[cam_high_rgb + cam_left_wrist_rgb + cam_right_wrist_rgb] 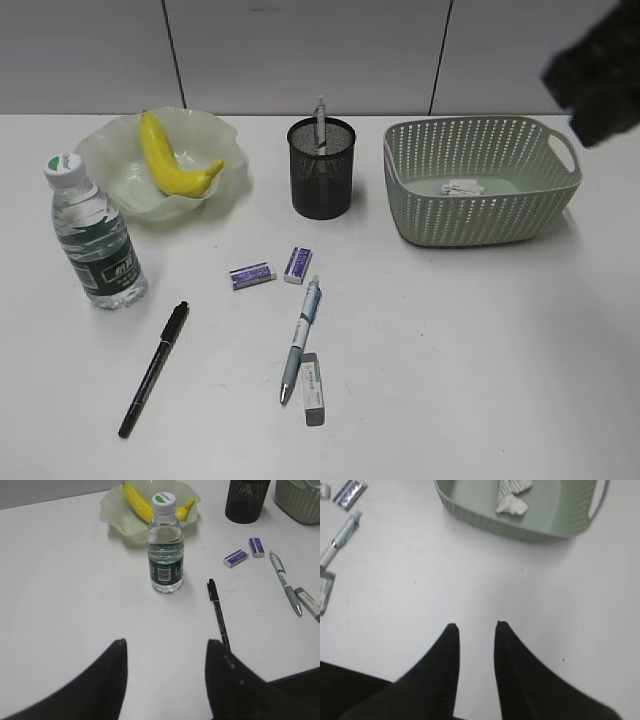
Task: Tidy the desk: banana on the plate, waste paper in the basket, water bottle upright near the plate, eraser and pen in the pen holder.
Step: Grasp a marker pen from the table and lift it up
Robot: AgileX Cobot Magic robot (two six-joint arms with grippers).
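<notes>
The banana [175,160] lies in the plate [228,135] at the back left. Before the plate, the water bottle [95,240] stands upright. The pen holder [321,180] has one pen [321,118] standing in it. On the desk [480,350] lie a black pen [155,368], a silver-blue pen [300,340] and three erasers [252,275] [298,264] [313,388]. Waste paper [512,502] rests inside the basket [470,220]. My left gripper [167,642] is open over bare desk, near the black pen's [218,615] end. My right gripper [476,624] hangs narrowly open and empty, just before the basket [485,522].
The right arm shows as a dark blur [600,70] above the basket's far right corner. A grey panelled wall closes off the back of the desk. The pens and erasers are spread to the right of the bottle, before the pen holder.
</notes>
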